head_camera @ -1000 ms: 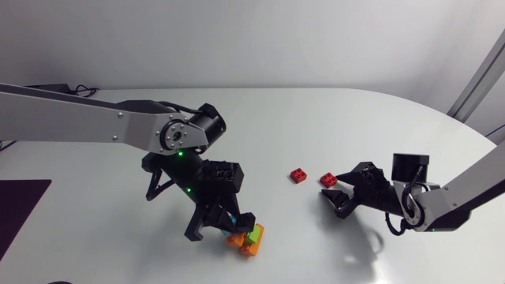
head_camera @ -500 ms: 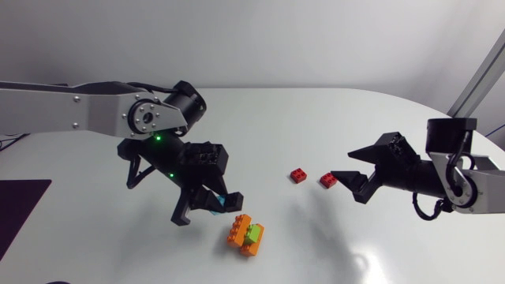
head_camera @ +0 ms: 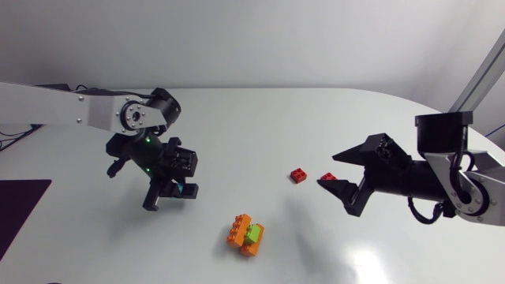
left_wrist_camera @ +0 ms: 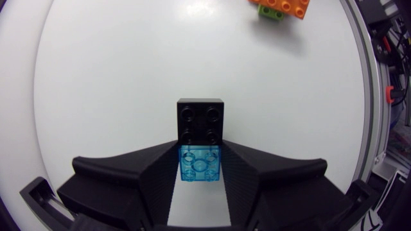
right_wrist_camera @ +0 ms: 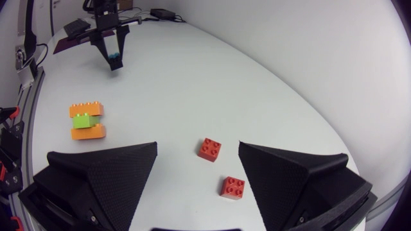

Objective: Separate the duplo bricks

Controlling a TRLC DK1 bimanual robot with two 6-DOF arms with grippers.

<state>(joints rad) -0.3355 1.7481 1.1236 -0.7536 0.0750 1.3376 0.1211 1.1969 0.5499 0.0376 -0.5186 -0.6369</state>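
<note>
The blue brick (left_wrist_camera: 200, 163), clear and see-through, is joined to a black brick (left_wrist_camera: 200, 122). Both turn their studs to the left wrist camera. The left gripper (left_wrist_camera: 200, 146) is closed on the blue brick, with one finger pressing on each side of it. The black brick stands out ahead of the fingertips and neither finger touches it.

In the head view, with twelve o'clock at the far edge of the table (head_camera: 355, 118), the left gripper (head_camera: 170, 192) is in the left half of the table and points down. Only a little blue shows at its tip.

At about five o'clock from it, well apart, the stack (head_camera: 246, 235) lies on the table: a green brick between two orange ones, all joined together. The left wrist view shows this stack (left_wrist_camera: 282, 8) far ahead of the gripper.

At about two o'clock from the stack are the two red bricks, one (head_camera: 298, 175) single and the other (head_camera: 327, 177) at three o'clock of it, near but not touching.

The right gripper (head_camera: 326, 168) is at three o'clock from them, opened wide and holding nothing. In its wrist view the two red bricks (right_wrist_camera: 210, 149) (right_wrist_camera: 232, 187) show in the gap of the right gripper (right_wrist_camera: 198, 145), and the fingers touch neither.
</note>
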